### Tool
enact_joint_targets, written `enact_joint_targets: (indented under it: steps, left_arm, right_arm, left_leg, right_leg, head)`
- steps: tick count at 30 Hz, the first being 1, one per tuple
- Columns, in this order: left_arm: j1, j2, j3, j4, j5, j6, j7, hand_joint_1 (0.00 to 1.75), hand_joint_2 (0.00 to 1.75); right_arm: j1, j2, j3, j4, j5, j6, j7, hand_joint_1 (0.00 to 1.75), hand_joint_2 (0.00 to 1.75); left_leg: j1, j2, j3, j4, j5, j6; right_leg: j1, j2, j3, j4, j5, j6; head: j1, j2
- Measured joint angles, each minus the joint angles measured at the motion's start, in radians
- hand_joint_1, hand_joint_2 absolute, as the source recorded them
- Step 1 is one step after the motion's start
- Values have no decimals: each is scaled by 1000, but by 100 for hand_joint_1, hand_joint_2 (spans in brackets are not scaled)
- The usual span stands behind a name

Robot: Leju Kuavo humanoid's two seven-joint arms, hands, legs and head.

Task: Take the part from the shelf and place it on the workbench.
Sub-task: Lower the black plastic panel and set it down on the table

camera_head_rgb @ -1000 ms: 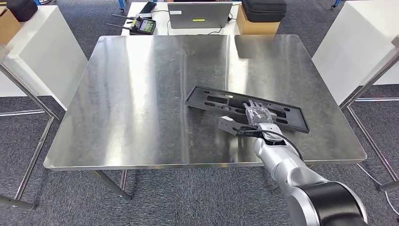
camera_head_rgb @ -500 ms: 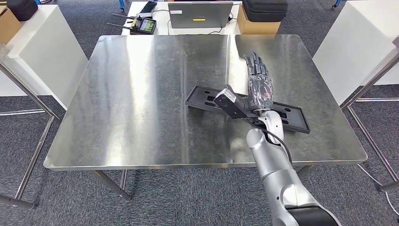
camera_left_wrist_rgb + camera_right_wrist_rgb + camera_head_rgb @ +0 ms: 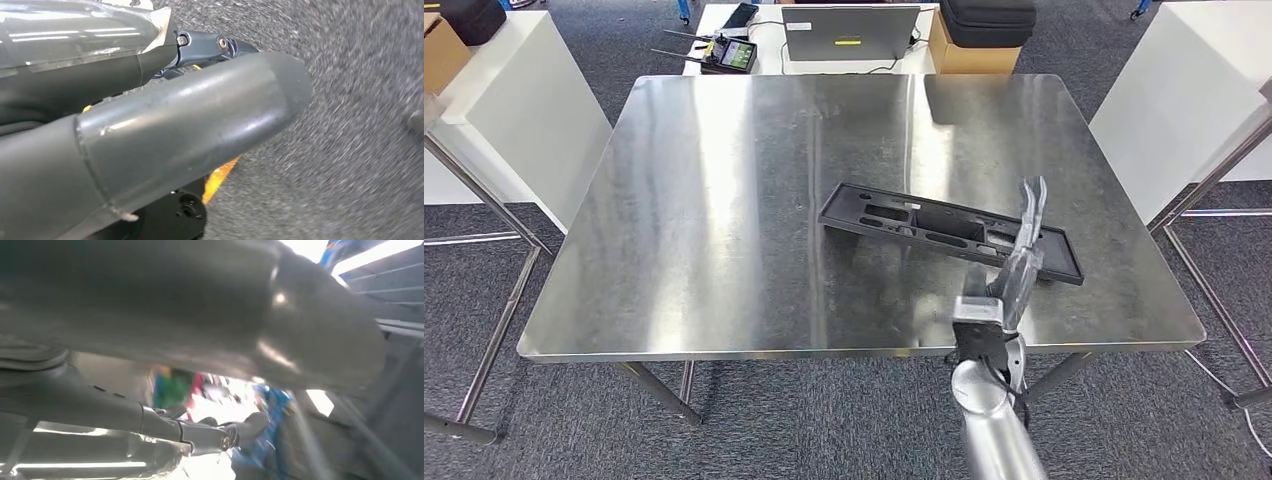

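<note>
The part (image 3: 904, 215), a long black plastic tray with cut-outs, lies flat on the steel workbench (image 3: 724, 200), right of its middle and angled toward the near right corner. My right hand (image 3: 1027, 235) is raised above the part's near right end, seen edge-on and blurred, fingers stretched out and holding nothing. The right wrist view has the thumb (image 3: 200, 300) and a straight finger (image 3: 190, 432) apart with nothing between them. My left hand (image 3: 150, 100) hangs over grey carpet, thumb and fingers apart, holding nothing.
Behind the workbench a small table carries a laptop (image 3: 849, 32), a controller (image 3: 729, 52) and a cardboard box with a black case (image 3: 979, 40). White cabinets stand at the left (image 3: 514, 110) and right (image 3: 1184, 90). Metal frame legs (image 3: 1214, 170) run beside the right edge.
My right hand lifted off the part, swung up over the table with fingers spread, then drew back toward the near edge and turned edge-on. The part stayed where it lay.
</note>
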Motion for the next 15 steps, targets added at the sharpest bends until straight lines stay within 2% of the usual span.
enact_joint_targets:
  steps: [3, 5, 6, 7, 9, 10, 11, 12, 13, 14, 15]
  left_arm:
    - [-1, -4, 30, 0, 37, 9, 11, 0, 0]
    - [-2, -10, 50, 0, 58, 23, 18, 0, 0]
    - [-2, -13, 59, 0, 65, 32, 21, 0, 0]
    - [-3, -17, 67, 0, 71, 42, 22, 0, 0]
    - [-4, -24, 84, 0, 84, 64, 22, 0, 0]
    - [-4, -29, 92, 0, 90, 74, 22, 0, 0]
    - [-4, -33, 100, 0, 94, 83, 22, 0, 0]
    - [-4, -37, 107, 0, 98, 90, 22, 0, 0]
    - [-4, -42, 113, 0, 102, 96, 22, 0, 0]
    - [-4, -45, 118, 0, 105, 100, 22, 0, 0]
    - [-5, -47, 123, 0, 110, 104, 22, 0, 0]
  right_arm:
    - [72, 22, 28, -7, -171, 91, -53, 0, 0]
    - [105, 35, 43, -5, -231, 148, -60, 0, 0]
    - [115, 39, 49, -2, -246, 170, -62, 0, 0]
    - [123, 42, 55, 3, -254, 189, -63, 0, 0]
    - [129, 45, 62, 28, -260, 219, -64, 0, 0]
    - [131, 46, 64, 45, -258, 230, -64, 0, 0]
    - [133, 47, 66, 62, -255, 238, -64, 0, 0]
    - [135, 47, 69, 76, -252, 242, -64, 0, 0]
    - [136, 48, 72, 86, -248, 244, -64, 0, 0]
    - [136, 51, 74, 93, -245, 245, -64, 0, 0]
    - [136, 54, 76, 99, -242, 245, -64, 0, 0]
  left_leg:
    - [-1, 1, 2, 3, -4, 11]
    - [5, 2, 9, -9, 6, 17]
    - [8, 4, 13, -16, 11, 21]
    - [11, 6, 15, -23, 15, 24]
    - [12, 8, 12, -24, 18, 27]
    - [12, 8, 9, -24, 20, 25]
    - [13, 8, 6, -24, 22, 23]
    - [14, 8, 3, -23, 25, 20]
    - [16, 7, 0, -22, 28, 15]
    - [17, 7, -3, -20, 31, 9]
    - [18, 6, -6, -18, 35, 2]
  right_leg:
    - [-12, 0, 5, -4, 2, 7]
    - [-8, 0, 3, 4, -6, 10]
    - [-7, -1, -6, 26, -22, 7]
    - [-6, -1, -24, 69, -50, 2]
    - [-9, -1, -79, 202, -117, -7]
    - [-10, -1, -102, 261, -141, -6]
    - [-12, -1, -109, 288, -148, -1]
    - [-15, -1, -94, 273, -139, 8]
    - [-19, -2, -60, 220, -119, 20]
    - [-24, -2, -12, 141, -96, 30]
    - [-24, -1, 28, 77, -73, 34]
  head:
    - [0, 0]
    - [0, 0]
    - [1, 0]
    - [3, 0]
    - [6, 0]
    - [6, 0]
    - [6, 0]
    - [6, 0]
    - [6, 0]
    - [7, 0]
    - [8, 0]
